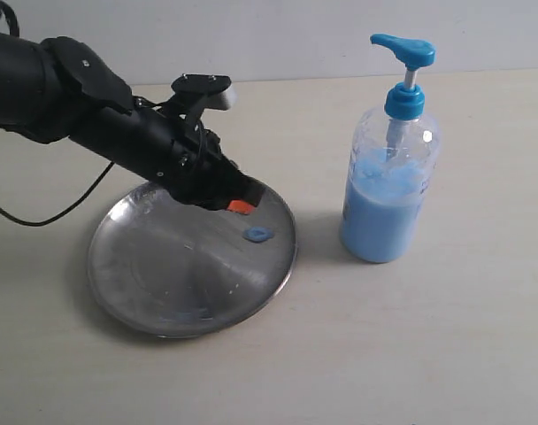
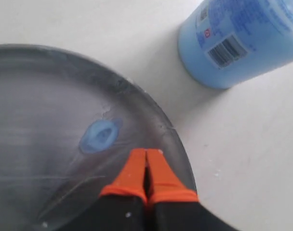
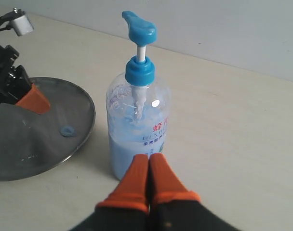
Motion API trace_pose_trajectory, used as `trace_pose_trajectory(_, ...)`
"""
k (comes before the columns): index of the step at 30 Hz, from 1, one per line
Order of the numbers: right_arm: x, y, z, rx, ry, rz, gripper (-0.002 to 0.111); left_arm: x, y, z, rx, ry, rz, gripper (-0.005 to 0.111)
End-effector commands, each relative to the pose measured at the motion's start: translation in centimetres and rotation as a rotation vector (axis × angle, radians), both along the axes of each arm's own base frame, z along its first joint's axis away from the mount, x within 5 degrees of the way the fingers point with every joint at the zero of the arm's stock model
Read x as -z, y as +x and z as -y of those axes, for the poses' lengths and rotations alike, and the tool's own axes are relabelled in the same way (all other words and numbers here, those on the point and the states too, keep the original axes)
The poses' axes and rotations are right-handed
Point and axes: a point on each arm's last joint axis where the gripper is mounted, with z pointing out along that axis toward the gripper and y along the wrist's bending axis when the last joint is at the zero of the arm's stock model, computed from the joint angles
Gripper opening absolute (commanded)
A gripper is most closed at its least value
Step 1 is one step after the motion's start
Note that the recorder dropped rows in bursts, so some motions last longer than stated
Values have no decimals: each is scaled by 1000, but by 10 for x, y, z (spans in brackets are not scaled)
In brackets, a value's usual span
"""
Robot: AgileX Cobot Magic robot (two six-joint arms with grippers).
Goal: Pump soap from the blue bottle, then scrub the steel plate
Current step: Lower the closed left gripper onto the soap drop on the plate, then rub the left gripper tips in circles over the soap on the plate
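The steel plate [image 1: 172, 283] lies left of centre on the table, with a small blob of blue soap [image 1: 257, 235] near its right side. My left gripper [image 1: 241, 206] hovers shut and empty over the plate's far right rim, just behind the soap [image 2: 99, 136]; the plate's rim [image 2: 178, 149] runs beside its orange fingertips [image 2: 137, 166]. The blue bottle [image 1: 390, 190] stands upright to the right of the plate, pump head up. My right gripper [image 3: 148, 158] is shut and empty, close in front of the bottle [image 3: 137, 120], out of the exterior view.
A black cable [image 1: 48, 217] trails from the left arm in a loop to the left of the plate. A pale wall [image 1: 278, 35] closes the far edge of the beige table [image 1: 411, 354].
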Motion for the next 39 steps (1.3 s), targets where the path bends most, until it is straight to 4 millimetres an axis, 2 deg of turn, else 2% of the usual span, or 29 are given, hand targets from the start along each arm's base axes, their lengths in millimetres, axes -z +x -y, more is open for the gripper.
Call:
trace_pose_trajectory(1,0,0,0,-5,9,18,0,6,10,12,-2,-35,-50,0)
trace_pose_trajectory(11,-1,0,-1,-7,18,24,0,37,15,22,26,-27,-184,0)
trace_pose_trajectory(26,-1,0,-1,-9,20,26,0,70,30,20,-106,12,-137,0)
trace_pose_trajectory(39,-1,0,-1,-10,23,28,0,72,36,18,-155,23,-94,0)
